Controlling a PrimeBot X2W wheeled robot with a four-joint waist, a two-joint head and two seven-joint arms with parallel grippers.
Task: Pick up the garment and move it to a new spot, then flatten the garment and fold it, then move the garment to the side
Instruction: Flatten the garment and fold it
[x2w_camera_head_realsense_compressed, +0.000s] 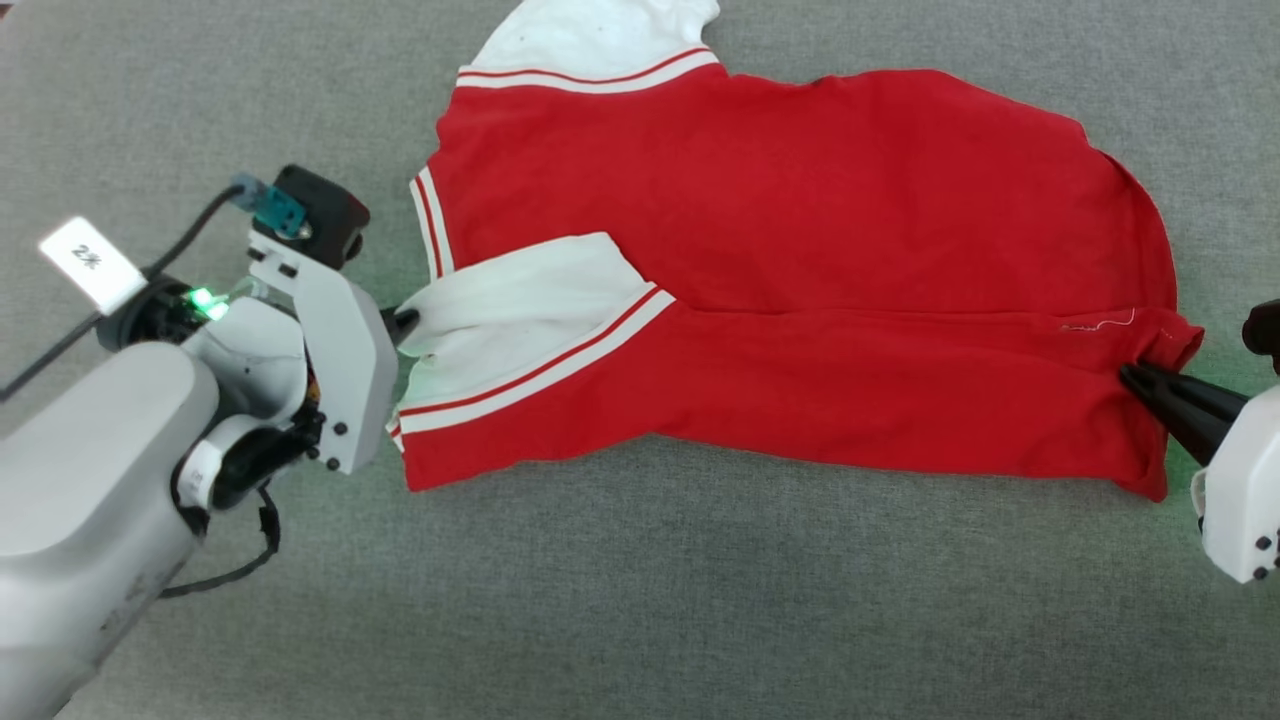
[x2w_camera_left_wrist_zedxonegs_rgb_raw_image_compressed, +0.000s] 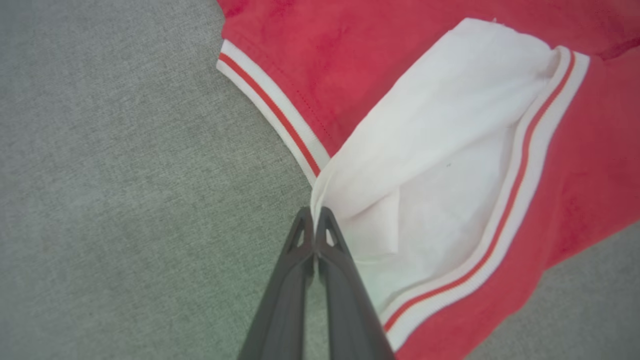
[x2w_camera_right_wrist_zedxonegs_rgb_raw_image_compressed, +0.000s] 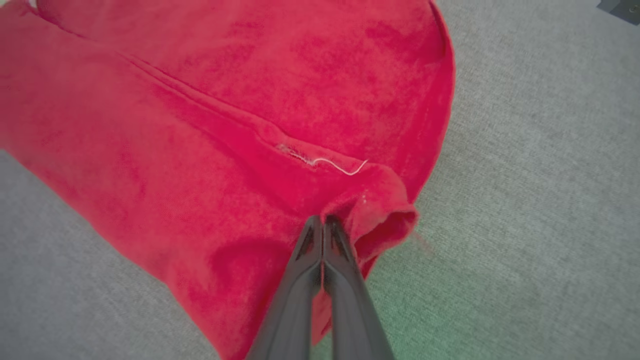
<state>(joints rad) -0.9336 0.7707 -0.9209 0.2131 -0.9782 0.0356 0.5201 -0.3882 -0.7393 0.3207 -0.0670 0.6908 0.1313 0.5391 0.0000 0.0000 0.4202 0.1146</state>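
Two claws are pinching opposite ends of the red shirt (x2w_camera_head_realsense_compressed: 800, 200), which lies spread sideways across the grey cloth-covered bench (x2w_camera_head_realsense_compressed: 640, 600). Its collar end is toward the robot's left and its bottom hem toward the right.

The left claw (x2w_camera_head_realsense_compressed: 405, 322) is closed on the outer edge of the white sleeve (x2w_camera_head_realsense_compressed: 510, 300). In the left wrist view its fingertips (x2w_camera_left_wrist_zedxonegs_rgb_raw_image_compressed: 325, 227) meet on a thin fold of white cloth just beside the striped collar trim (x2w_camera_left_wrist_zedxonegs_rgb_raw_image_compressed: 272, 105).

The right claw (x2w_camera_head_realsense_compressed: 1130, 375) is clamped on the hem corner (x2w_camera_head_realsense_compressed: 1175, 345), where the red cloth bunches into a small roll next to a loose white thread (x2w_camera_right_wrist_zedxonegs_rgb_raw_image_compressed: 345, 167).

Holding both ends probably keeps the near strip of the shirt taut, so it lies in one straight line. That strip appears doubled over the body, with the sleeve turned inward on top of the red, so the first lengthwise fold looks laid. The other sleeve (x2w_camera_head_realsense_compressed: 590, 40) sticks out flat at the far edge and is not yet folded in.

A wrinkle along the near edge suggests the cloth would slacken once released, so the two ends should be let go evenly.
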